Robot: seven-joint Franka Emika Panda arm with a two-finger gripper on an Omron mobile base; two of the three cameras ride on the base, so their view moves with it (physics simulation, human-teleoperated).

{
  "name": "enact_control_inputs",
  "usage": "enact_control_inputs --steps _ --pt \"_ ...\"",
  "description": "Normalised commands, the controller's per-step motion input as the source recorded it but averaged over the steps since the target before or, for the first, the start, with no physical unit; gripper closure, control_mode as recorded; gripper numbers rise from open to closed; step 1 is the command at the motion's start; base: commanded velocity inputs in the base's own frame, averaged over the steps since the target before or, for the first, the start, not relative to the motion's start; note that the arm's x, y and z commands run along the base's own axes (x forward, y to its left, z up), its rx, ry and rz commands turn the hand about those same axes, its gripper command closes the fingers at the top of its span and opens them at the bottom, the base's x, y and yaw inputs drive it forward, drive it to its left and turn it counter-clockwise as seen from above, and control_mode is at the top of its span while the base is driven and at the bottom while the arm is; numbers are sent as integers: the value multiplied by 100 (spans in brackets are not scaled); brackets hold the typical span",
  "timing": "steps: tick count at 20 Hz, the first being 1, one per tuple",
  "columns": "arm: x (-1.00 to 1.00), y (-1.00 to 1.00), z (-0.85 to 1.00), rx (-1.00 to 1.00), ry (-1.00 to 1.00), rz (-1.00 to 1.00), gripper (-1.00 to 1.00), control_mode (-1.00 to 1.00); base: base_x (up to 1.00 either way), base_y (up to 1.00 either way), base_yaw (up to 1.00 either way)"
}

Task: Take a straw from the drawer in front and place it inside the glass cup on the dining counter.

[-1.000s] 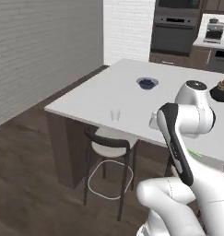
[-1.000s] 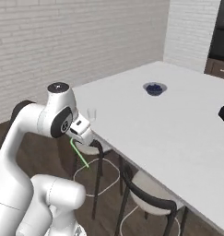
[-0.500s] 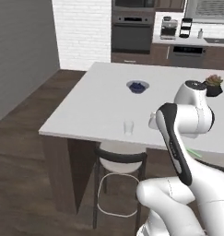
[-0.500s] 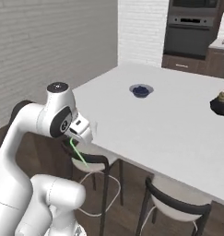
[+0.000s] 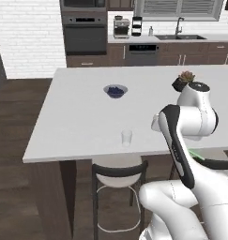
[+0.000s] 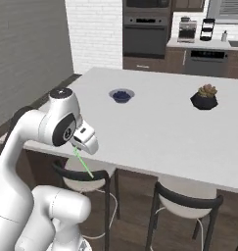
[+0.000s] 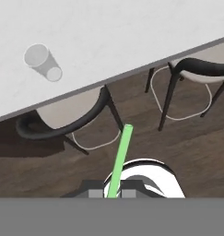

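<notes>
Now your base has swung square to the dining counter (image 5: 78, 122); the gripper (image 7: 113, 194) is clamped on the straw (image 7: 120, 159), in front of the counter edge. Your glass cup (image 7: 42, 61) sits up-left of the hand, so expect a lift next.

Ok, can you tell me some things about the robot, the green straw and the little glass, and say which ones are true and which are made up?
1. The gripper is shut on the thin light green straw. True.
2. The straw already stands in the small clear glass cup. False: the cup is empty and the straw is in the gripper.
3. The glass cup stands near the edge of the wide white dining counter. True.
4. The small grey bowl sits on a stool. False: it sits on the counter.
</notes>
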Motion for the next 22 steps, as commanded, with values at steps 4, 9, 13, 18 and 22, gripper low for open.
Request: enact_control_inputs --steps 4,9,13,18,22 --pt "0 0 0 0 0 0 100 100 66 33 -41" --pt "0 0 0 0 0 0 100 100 87 31 -35" --pt "0 0 0 0 0 0 100 100 87 47 -26" --pt "0 0 0 0 0 0 100 100 65 63 -13" --pt "6 23 56 24 -13 0 100 -100 0 0 0"
